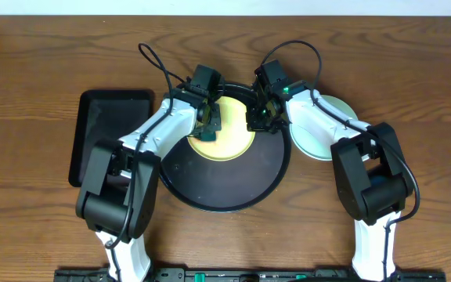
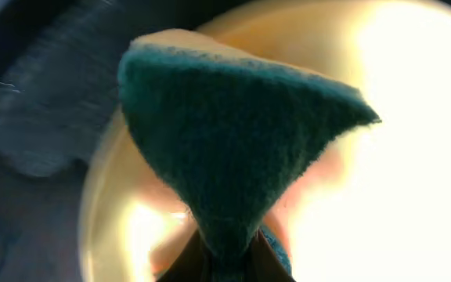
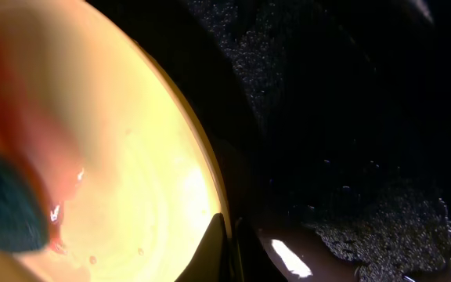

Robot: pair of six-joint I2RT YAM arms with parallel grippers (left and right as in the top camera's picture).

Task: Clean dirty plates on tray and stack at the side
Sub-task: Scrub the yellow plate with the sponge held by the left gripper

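I seem to work at a lab bench: my left arm point(image 1: 124, 180) and right arm point(image 1: 370, 176) stand at the near edge of a wood-grain table point(image 1: 22, 94).

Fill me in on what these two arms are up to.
The left hand pinches a teal sponge and presses it on the yellow plate, which lies on the round black tray. The right hand grips that plate's right rim, apparently to steady it. A reddish smear shows beside the sponge. A mint plate sits off the tray at the right.

White-black arms point(image 1: 159, 125), perhaps green LED point(image 1: 288, 91)
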